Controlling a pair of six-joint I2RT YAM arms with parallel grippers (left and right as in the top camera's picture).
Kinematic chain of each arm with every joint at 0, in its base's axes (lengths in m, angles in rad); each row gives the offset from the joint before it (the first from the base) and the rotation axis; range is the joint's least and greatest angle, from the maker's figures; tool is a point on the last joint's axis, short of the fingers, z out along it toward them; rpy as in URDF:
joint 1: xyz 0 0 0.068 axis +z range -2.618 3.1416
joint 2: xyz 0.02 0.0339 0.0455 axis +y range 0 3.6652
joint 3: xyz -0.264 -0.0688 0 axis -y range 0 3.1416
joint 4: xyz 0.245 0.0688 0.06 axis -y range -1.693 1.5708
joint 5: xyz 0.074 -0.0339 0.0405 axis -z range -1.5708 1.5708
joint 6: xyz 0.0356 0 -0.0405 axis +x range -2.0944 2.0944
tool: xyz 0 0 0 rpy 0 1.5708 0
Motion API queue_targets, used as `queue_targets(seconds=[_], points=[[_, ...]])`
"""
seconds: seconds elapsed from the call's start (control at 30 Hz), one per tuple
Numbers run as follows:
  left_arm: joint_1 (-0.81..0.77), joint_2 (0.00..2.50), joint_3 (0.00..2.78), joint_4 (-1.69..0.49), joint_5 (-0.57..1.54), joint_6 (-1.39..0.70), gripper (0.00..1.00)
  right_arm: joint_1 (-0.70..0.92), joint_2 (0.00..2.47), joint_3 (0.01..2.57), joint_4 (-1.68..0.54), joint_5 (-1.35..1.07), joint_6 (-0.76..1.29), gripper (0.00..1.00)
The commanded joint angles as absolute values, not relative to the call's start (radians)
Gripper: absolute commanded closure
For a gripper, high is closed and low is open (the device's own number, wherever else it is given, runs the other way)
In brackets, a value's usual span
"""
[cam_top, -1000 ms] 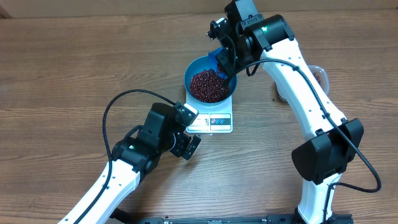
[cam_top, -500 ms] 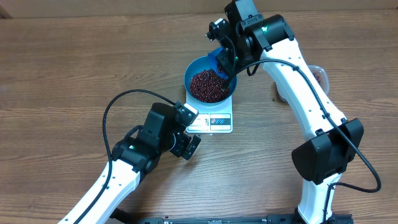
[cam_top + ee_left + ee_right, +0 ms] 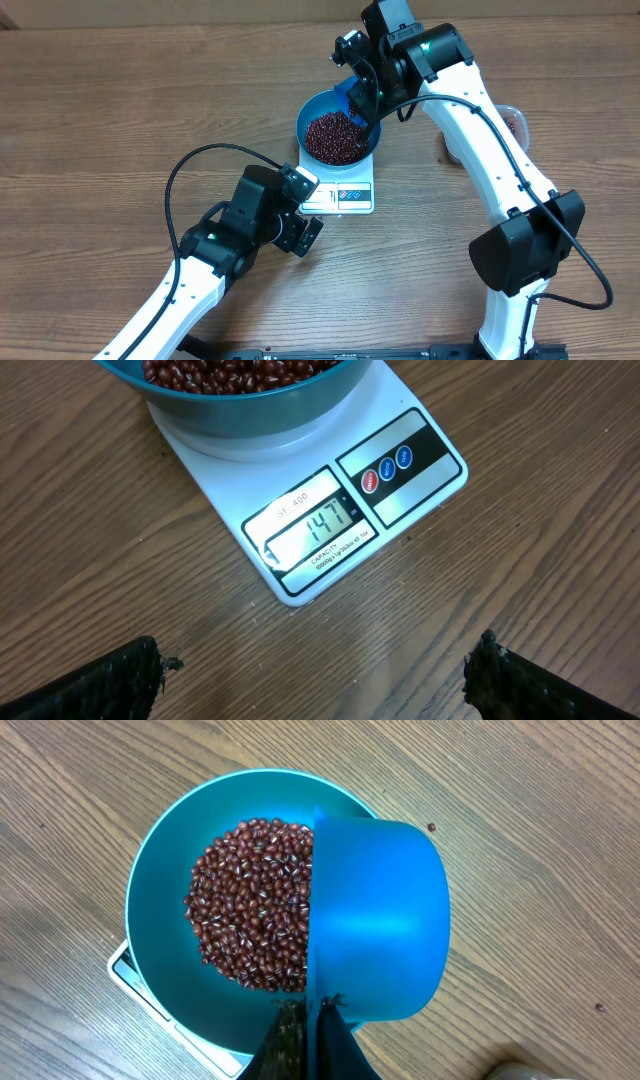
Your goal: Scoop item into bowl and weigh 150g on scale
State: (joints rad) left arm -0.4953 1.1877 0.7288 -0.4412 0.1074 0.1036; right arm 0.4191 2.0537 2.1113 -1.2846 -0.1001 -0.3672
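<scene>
The blue bowl (image 3: 312, 118) stands on the white scale (image 3: 345, 197), with a heap of red-brown beans (image 3: 333, 140) inside. My right gripper (image 3: 362, 102) is shut on the handle of a small blue scoop (image 3: 380, 920), which is tipped on its side over the bowl's right rim (image 3: 160, 980) and the beans (image 3: 250, 910); the fingers pinch it at my right gripper (image 3: 311, 1015). My left gripper (image 3: 315, 665) hangs open over bare wood in front of the scale (image 3: 410, 490), whose display reads 147. The bowl's near side and beans show at the top left of that view.
A clear tub (image 3: 512, 120) holding more beans sits on the far right, partly behind the right arm. One stray bean (image 3: 431, 827) lies on the wood beyond the scoop. The left arm's black cable (image 3: 185, 170) loops over the table's left half.
</scene>
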Motion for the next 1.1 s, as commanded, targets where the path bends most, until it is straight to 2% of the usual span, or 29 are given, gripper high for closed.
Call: queue_targets(seconds=[0.0,1.07], points=[[-0.491,1.191,0.73,-0.441,0.101,0.082,0.0,0.42,2.014,2.143,-1.28,-0.105,-0.376,0.96],[-0.491,1.191,0.73,-0.441,0.101,0.082,0.01,0.42,2.004,2.143,-1.28,-0.105,-0.46,0.96]])
